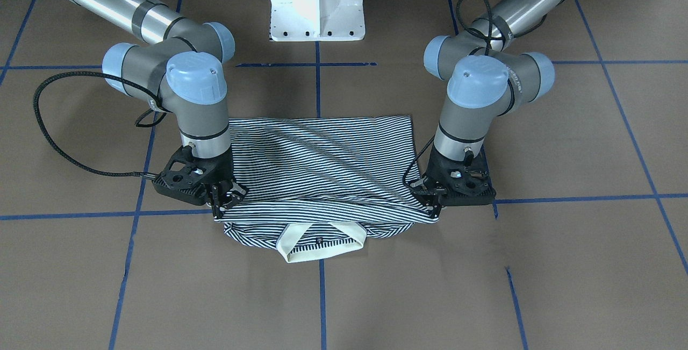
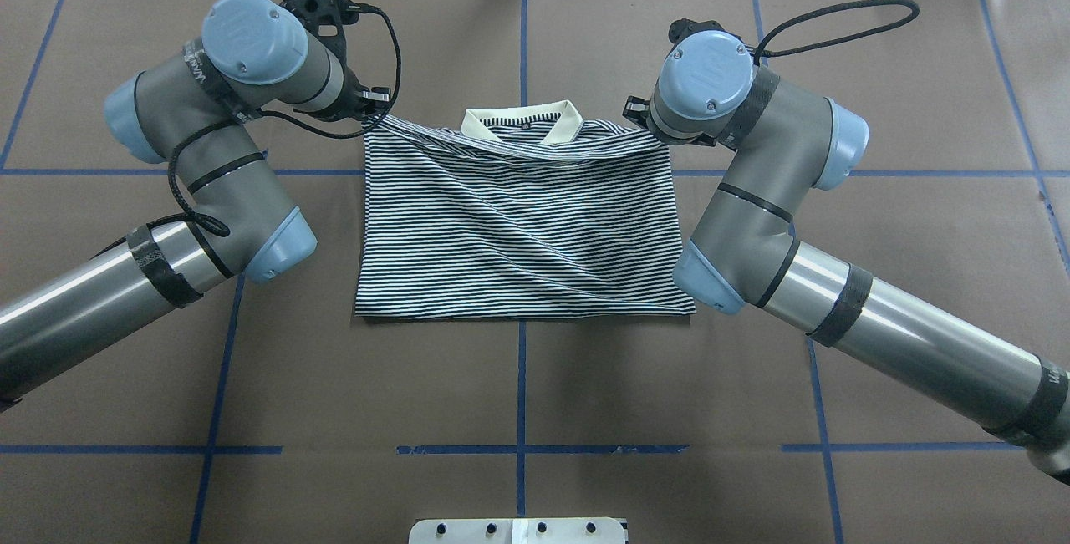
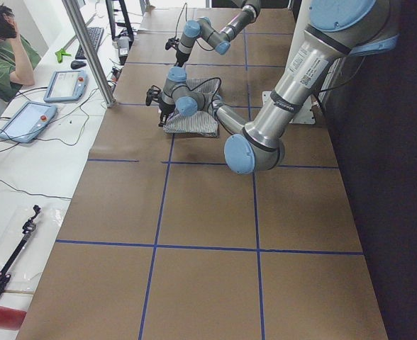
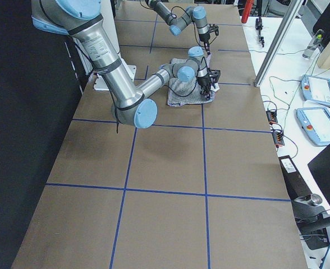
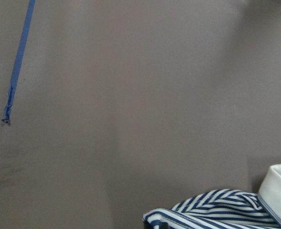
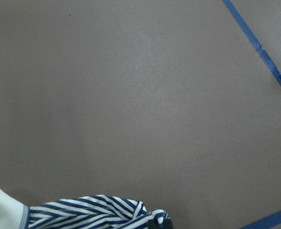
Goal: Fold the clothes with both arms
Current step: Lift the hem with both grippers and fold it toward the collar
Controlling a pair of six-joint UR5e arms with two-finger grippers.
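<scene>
The striped polo shirt point(image 2: 518, 226) lies on the brown table, its lower half folded up towards the cream collar point(image 2: 522, 119). My left gripper point(image 2: 372, 114) is shut on the folded edge's corner at the shirt's left shoulder. My right gripper point(image 2: 644, 122) is shut on the opposite corner. The edge hangs taut between them, just above the collar point(image 1: 317, 242). In the front-facing view the left gripper point(image 1: 432, 207) is on the right and the right gripper point(image 1: 223, 205) on the left. Both wrist views show only a bit of striped cloth point(image 5: 217, 210) point(image 6: 88, 212).
The white pedestal base point(image 1: 317, 3) stands behind the shirt on the robot's side. Blue tape lines point(image 2: 522, 377) grid the brown table. An operator point(image 3: 3, 49) sits at a side bench with tablets point(image 3: 25, 120) beyond the table's far edge.
</scene>
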